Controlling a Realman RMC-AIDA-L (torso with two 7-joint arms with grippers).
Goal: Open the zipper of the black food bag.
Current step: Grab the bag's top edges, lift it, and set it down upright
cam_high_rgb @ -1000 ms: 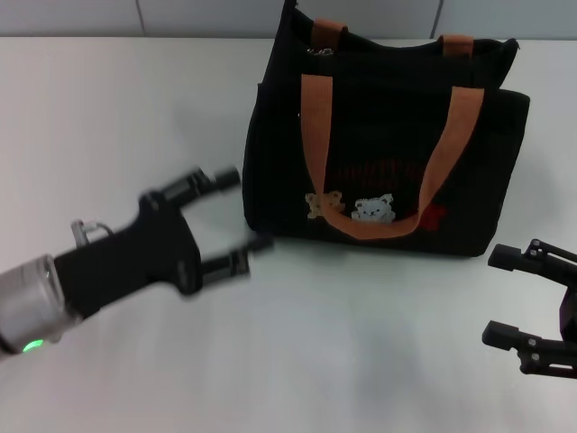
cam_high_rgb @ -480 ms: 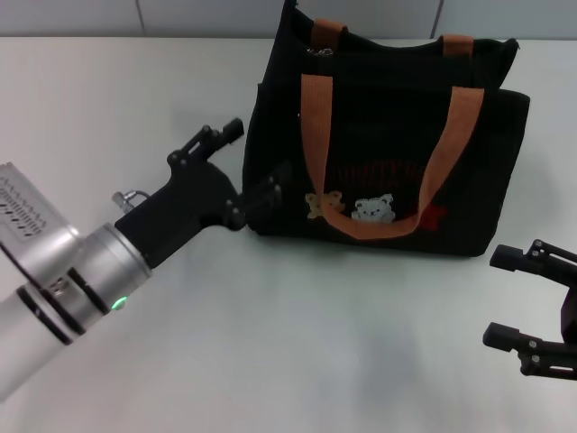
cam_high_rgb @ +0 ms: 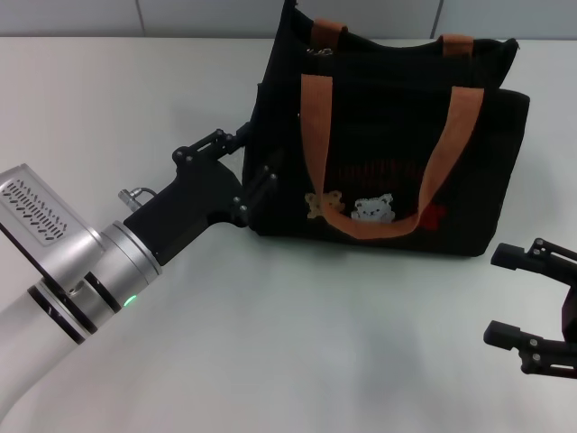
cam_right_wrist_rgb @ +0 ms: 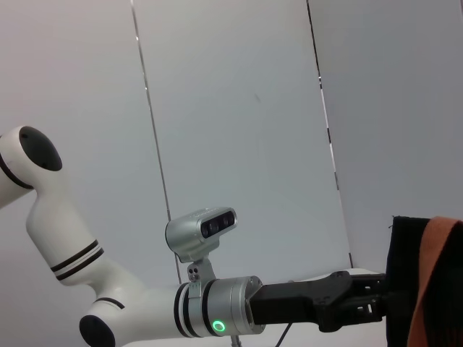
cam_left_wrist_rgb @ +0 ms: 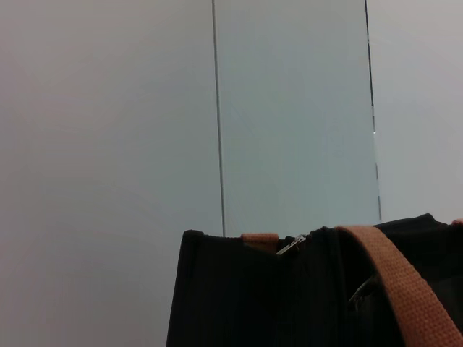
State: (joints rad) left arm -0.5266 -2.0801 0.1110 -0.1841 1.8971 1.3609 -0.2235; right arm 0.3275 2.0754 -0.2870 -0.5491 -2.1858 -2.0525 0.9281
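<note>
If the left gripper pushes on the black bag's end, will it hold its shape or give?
The black food bag will probably give: its fabric top edge already sags unevenly. It stands boxy and broad on the table, so it would likelier slide than tip. The left gripper, open at the bag's end, may dent the wall.

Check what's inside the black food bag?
Can't tell. The black food bag hides its contents; only the zipper pull at its top edge and orange straps show. Left end effector is at its side.
</note>
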